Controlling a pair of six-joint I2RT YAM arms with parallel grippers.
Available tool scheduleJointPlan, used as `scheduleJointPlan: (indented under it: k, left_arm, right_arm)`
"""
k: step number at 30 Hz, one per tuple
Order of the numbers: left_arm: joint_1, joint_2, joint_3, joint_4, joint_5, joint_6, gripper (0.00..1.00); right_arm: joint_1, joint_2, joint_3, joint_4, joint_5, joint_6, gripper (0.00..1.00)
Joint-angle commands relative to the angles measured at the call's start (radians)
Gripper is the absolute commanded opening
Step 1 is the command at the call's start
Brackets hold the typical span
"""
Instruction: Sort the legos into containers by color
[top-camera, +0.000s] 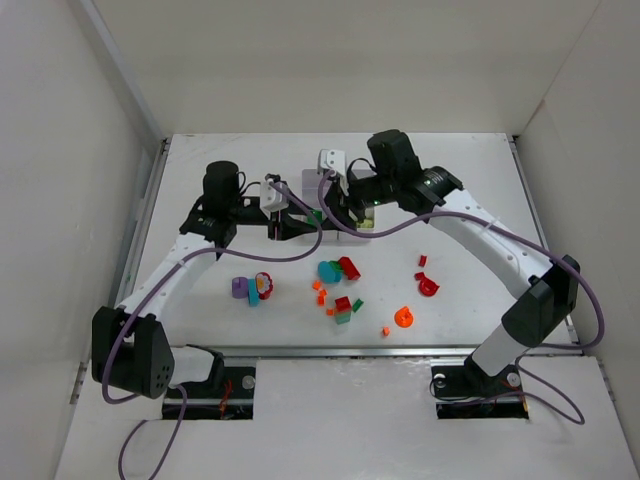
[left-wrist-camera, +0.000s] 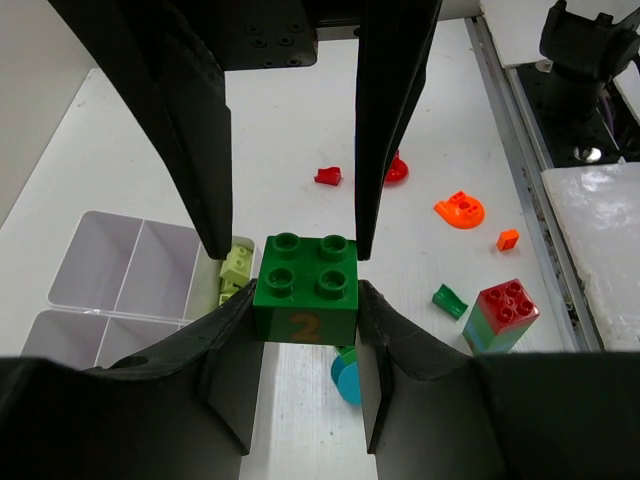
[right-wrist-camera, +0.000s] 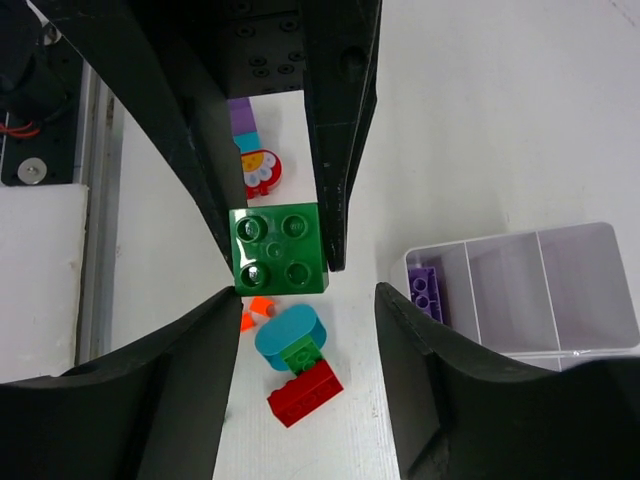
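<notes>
My left gripper (left-wrist-camera: 305, 290) is shut on a dark green lego (left-wrist-camera: 305, 285) marked with an orange 2 and holds it above the white containers tray (left-wrist-camera: 120, 270). My right gripper (right-wrist-camera: 308, 295) faces it, open. Its fingers (left-wrist-camera: 195, 150) flank the same green lego (right-wrist-camera: 278, 248): one touches an edge, the other stands apart. From the top view both grippers meet at the green lego (top-camera: 314, 214) over the tray (top-camera: 312, 182). Lime pieces (left-wrist-camera: 237, 265) lie in one compartment and a purple brick (right-wrist-camera: 425, 290) in another.
Loose legos lie on the table: a teal oval with a green and a red brick (top-camera: 335, 270), a red-and-green stack (top-camera: 343, 308), an orange round piece (top-camera: 403, 317), red pieces (top-camera: 428, 285), and a purple, teal and flower cluster (top-camera: 250, 288). A metal rail (left-wrist-camera: 530, 190) edges the table's near side.
</notes>
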Motion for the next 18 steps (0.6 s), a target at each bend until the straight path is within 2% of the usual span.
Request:
scheduleJointPlan:
  k: [1,3,12,15,18]
  left_arm:
    - [-0.001,-0.008,0.037,0.017,0.05,0.014,0.0]
    - [-0.001,-0.008,0.037,0.017,0.041,0.005,0.0]
    - [-0.001,-0.008,0.037,0.041,0.032,-0.032,0.0]
    - [-0.001,-0.008,0.037,0.052,0.032,-0.041,0.0]
    - [-0.001,-0.008,0.028,0.074,0.032,-0.067,0.0]
  right_arm:
    - [0.006,-0.016,0.062,0.044,-0.03,-0.023,0.6]
    - [0.006,-0.007,0.062,0.044,-0.041,-0.013,0.57]
    - [0.025,0.002,0.071,0.053,-0.05,-0.004,0.6]
    - [0.025,0.011,0.071,0.053,-0.05,-0.004,0.5]
    - [0.025,0.025,0.092,0.04,-0.05,0.005,0.27]
